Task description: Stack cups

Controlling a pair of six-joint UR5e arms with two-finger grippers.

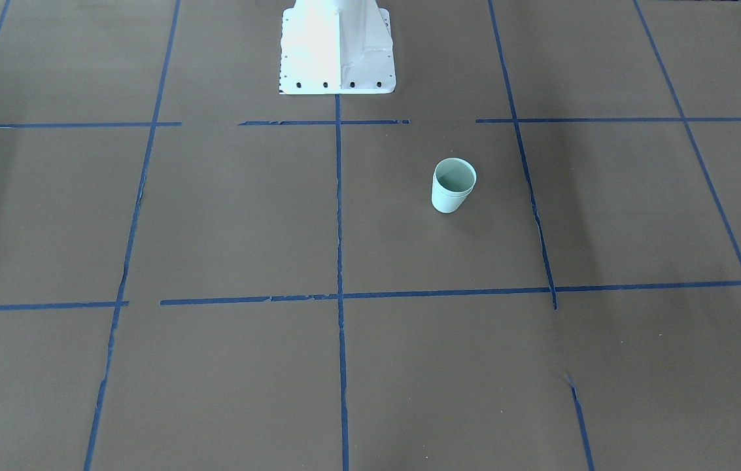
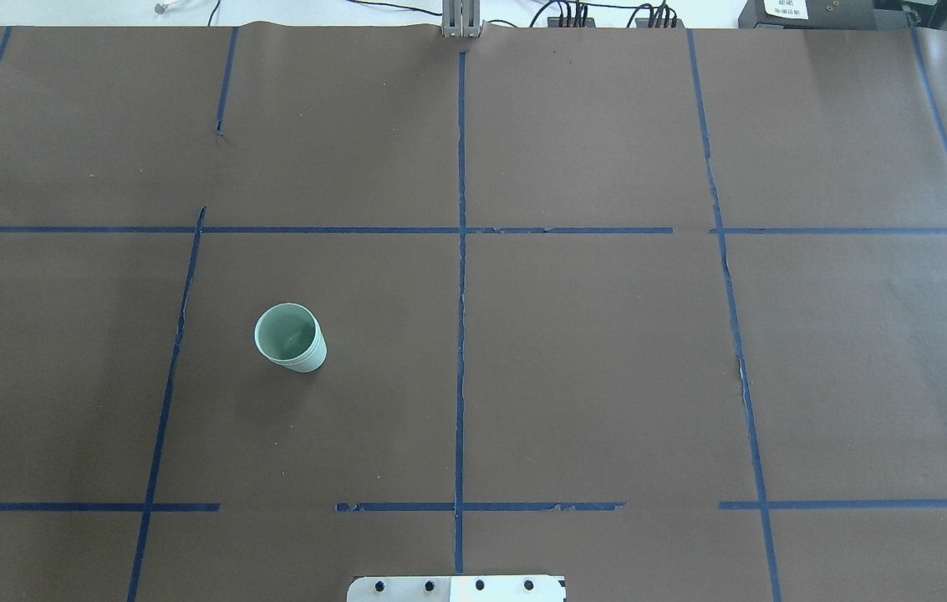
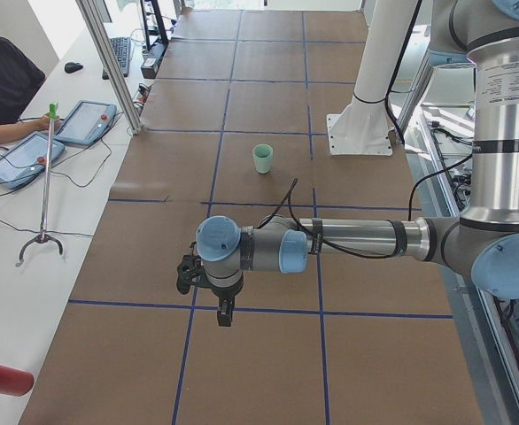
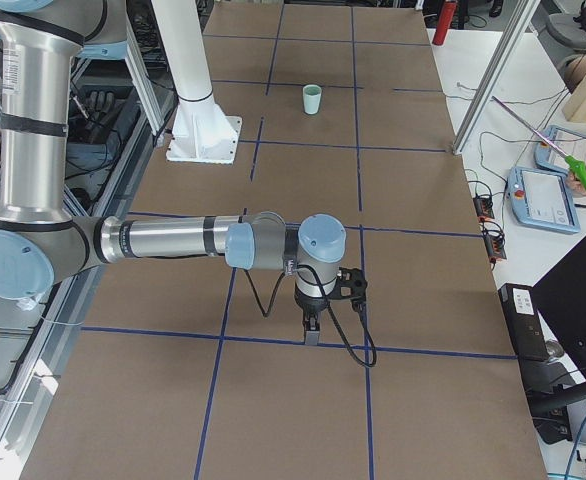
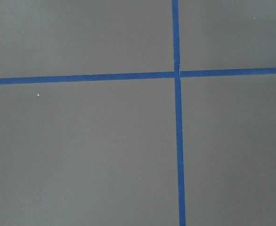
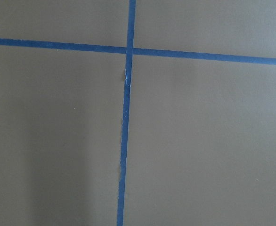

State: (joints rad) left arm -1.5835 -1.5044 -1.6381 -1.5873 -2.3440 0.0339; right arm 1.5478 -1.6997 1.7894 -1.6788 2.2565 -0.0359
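Observation:
The two pale mint-green cups [image 1: 454,185] stand upright as one nested stack, and a double rim line shows near the top. The stack is on the brown paper on my left side of the table [image 2: 290,337], and shows far off in both side views [image 3: 262,158] [image 4: 312,98]. My left gripper [image 3: 225,314] hangs pointing down over a tape crossing, far from the cups. My right gripper [image 4: 311,330] does the same at the other end. Both show only in the side views, so I cannot tell whether they are open or shut. The wrist views show only paper and blue tape.
The white robot pedestal [image 1: 337,46] stands at the table's near middle edge [image 2: 456,588]. Blue tape lines [image 2: 460,251] grid the brown paper. An operator's side table with tablets [image 3: 29,159] and a grabber stick [image 3: 45,177] runs along the far edge.

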